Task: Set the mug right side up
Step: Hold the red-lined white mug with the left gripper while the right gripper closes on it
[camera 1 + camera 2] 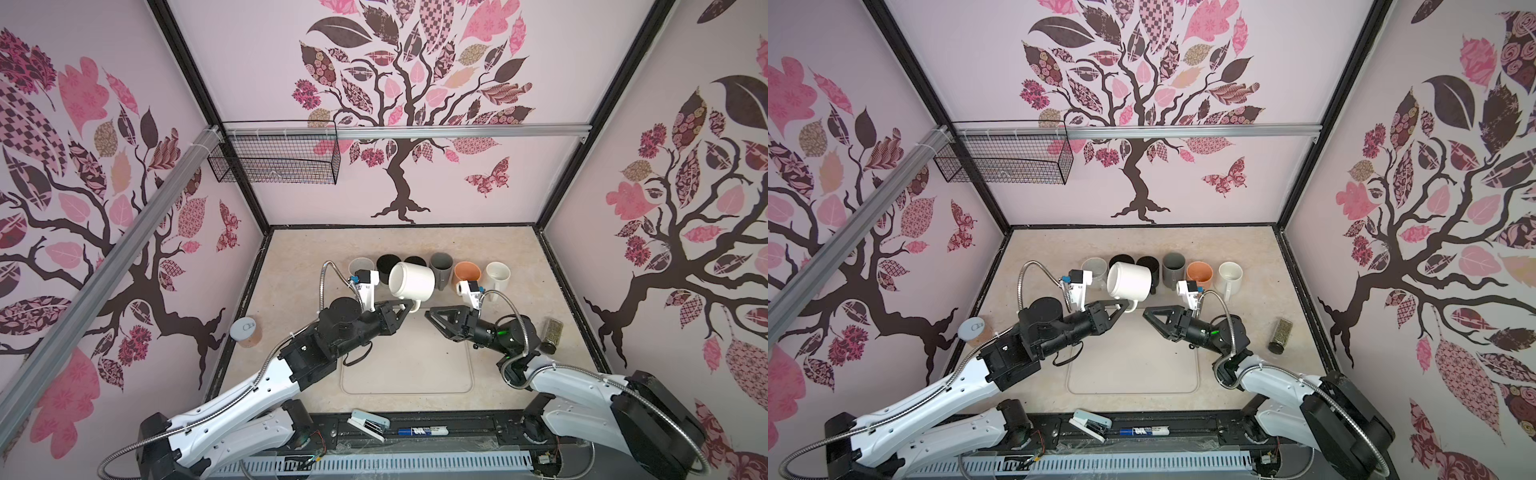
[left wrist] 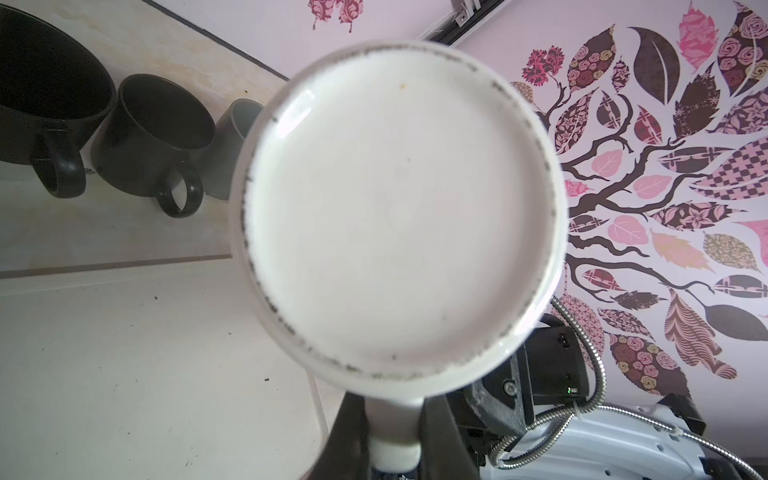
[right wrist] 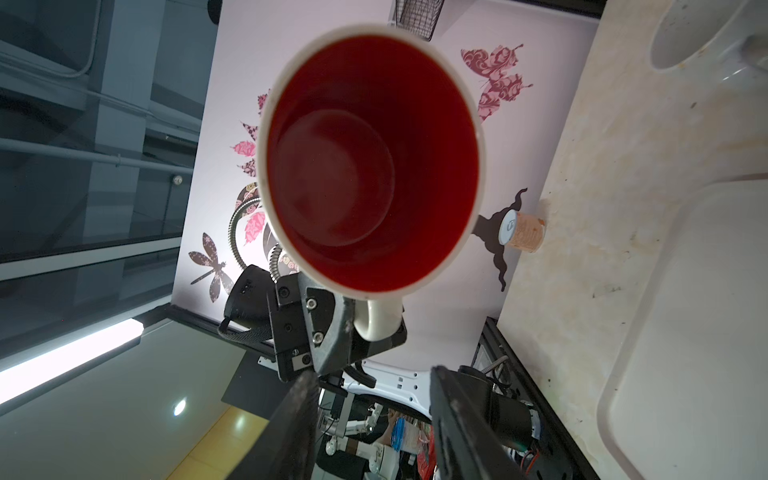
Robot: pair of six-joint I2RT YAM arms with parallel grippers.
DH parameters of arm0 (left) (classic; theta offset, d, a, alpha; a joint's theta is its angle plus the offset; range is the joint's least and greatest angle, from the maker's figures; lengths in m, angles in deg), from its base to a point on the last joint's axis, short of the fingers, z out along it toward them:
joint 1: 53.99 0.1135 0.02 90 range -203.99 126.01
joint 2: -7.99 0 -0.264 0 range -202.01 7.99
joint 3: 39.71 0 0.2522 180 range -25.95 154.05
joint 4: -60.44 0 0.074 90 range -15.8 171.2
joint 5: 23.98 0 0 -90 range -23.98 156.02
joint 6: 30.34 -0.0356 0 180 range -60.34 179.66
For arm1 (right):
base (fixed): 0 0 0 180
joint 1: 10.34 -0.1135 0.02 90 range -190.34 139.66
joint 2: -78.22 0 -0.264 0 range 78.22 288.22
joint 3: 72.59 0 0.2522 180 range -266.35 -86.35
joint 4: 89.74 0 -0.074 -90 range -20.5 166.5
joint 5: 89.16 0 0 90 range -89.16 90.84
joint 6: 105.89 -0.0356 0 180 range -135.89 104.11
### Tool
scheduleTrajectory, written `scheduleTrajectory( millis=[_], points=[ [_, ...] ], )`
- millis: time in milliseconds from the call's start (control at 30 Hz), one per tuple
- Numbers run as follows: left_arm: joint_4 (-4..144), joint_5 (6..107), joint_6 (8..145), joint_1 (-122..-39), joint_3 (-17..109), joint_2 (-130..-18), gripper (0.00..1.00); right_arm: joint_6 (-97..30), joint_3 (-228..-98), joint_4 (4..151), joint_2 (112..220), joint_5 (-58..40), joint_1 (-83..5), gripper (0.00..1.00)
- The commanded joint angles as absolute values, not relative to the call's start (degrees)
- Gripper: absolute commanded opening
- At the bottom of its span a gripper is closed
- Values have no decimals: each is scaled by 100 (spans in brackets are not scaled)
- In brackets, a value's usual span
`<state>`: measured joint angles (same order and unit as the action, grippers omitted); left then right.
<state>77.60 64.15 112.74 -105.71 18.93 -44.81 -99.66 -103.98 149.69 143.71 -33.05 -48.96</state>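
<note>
A white mug [image 1: 415, 282] [image 1: 1131, 284] with a red inside hangs on its side above the table's middle. My left gripper [image 1: 409, 306] [image 1: 1121, 307] is shut on its handle [image 2: 395, 432]. The left wrist view is filled by the mug's flat base [image 2: 399, 208], while the right wrist view looks straight into its red mouth [image 3: 370, 158]. My right gripper [image 1: 428, 313] [image 1: 1146, 313] [image 3: 372, 372] stands open and empty, just right of the mug and facing its mouth, a short gap away.
Behind the mug runs a row of upright cups: clear [image 1: 358, 266], two black [image 1: 386, 262], grey [image 1: 441, 266], orange [image 1: 467, 272], cream [image 1: 498, 274]. A can [image 1: 246, 331] stands left, a spice jar [image 1: 552, 334] right. A pale mat [image 1: 407, 374] lies in front.
</note>
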Motion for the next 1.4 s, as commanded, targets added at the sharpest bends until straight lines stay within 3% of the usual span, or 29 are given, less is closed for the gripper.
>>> scheduleTrajectory(
  millis=[0,567,767,1000,1167,1267,1300,1367],
  points=[
    [7076,6332,11117,-10567,2085,-4415,0,-9924,-10761,15353,14506,-3286,-5101,48],
    [6753,6008,11377,-10585,2003,-4157,0,-10301,-11394,16306,15446,-3138,-5165,47],
    [6548,5819,11657,-10585,1951,-4117,0,-10937,-11715,17489,16027,-3105,-5165,42],
    [6253,5636,11865,-10591,1872,-4118,0,-11026,-11875,17558,16073,-2914,-5159,24],
    [6072,5506,12034,-10593,1709,-4117,0,-11040,-11981,17556,16066,-2804,-5160,18],
    [6019,5383,12070,-10602,1647,-4132,0,-11072,-12094,17556,16117,-2781,-5165,9],
    [6005,5347,12072,-10611,1617,-4120,0,-11090,-12148,17556,16143,-2781,-5165,0],
    [6009,5265,12012,-10620,1573,-4087,0,-11095,-12239,17556,16162,-2779,-5161,0]
  ],
)
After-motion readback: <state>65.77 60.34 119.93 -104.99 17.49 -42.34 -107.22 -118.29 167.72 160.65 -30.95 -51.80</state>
